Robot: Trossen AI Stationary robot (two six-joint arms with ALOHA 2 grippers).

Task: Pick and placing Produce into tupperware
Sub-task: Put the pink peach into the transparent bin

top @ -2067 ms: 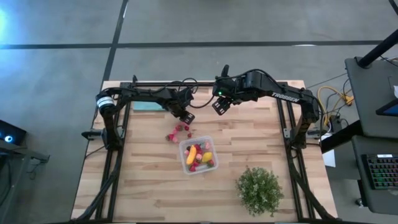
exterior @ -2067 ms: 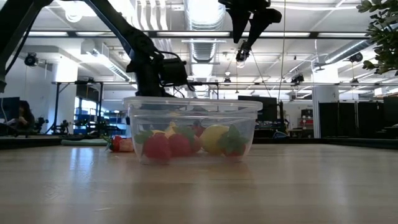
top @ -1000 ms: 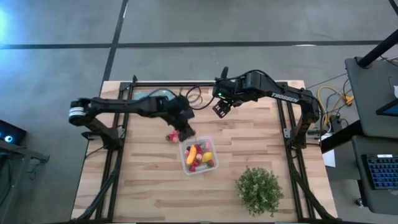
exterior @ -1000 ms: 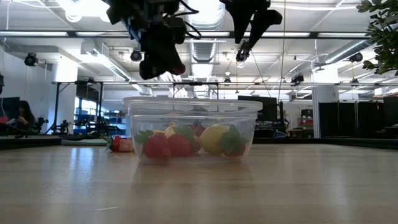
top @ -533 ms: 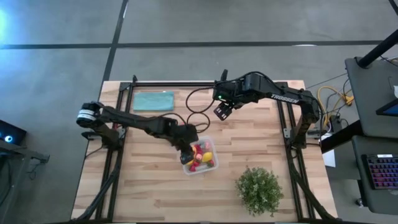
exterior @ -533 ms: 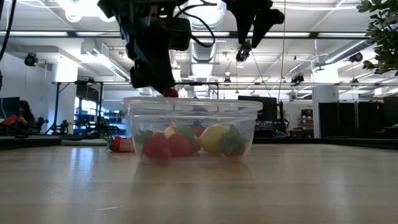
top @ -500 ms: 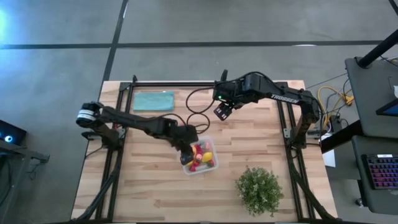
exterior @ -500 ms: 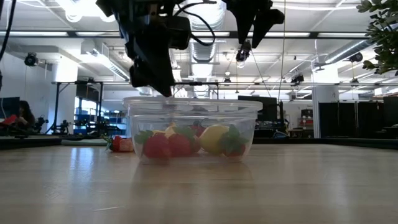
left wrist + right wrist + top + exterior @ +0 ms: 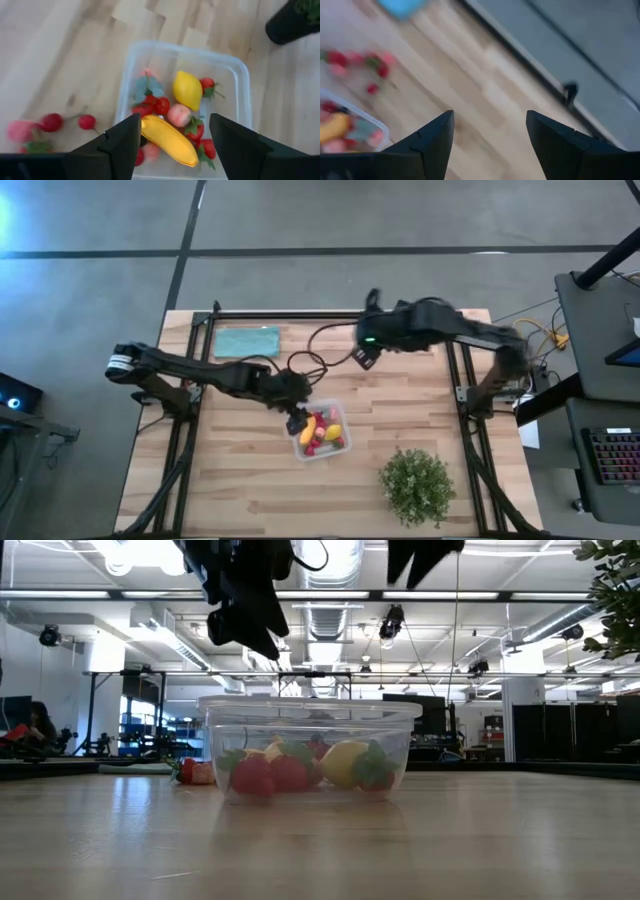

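Note:
The clear tupperware (image 9: 344, 430) stands mid-table and holds produce: a yellow banana (image 9: 167, 140), a lemon (image 9: 187, 90) and several red berries. Several loose red and pink pieces (image 9: 50, 122) lie on the wood beside its left wall, also seen in the low view (image 9: 195, 772). My left gripper (image 9: 298, 418) hangs open over the box's far left corner, above the rim (image 9: 245, 625), with nothing between its fingers (image 9: 122, 145). My right gripper (image 9: 365, 358) hangs open high over the table's far middle, nothing in it.
A teal cloth (image 9: 246, 340) lies flat at the far left. A green leafy bush (image 9: 416, 485) stands near the front right, in a dark pot (image 9: 292, 22). Bare wood lies in front of the box and toward the left front.
My left gripper carried a red piece from the loose pile to the tupperware, dipped to the rim, opened and let it fall in, then rose a little. My right gripper has gone up.

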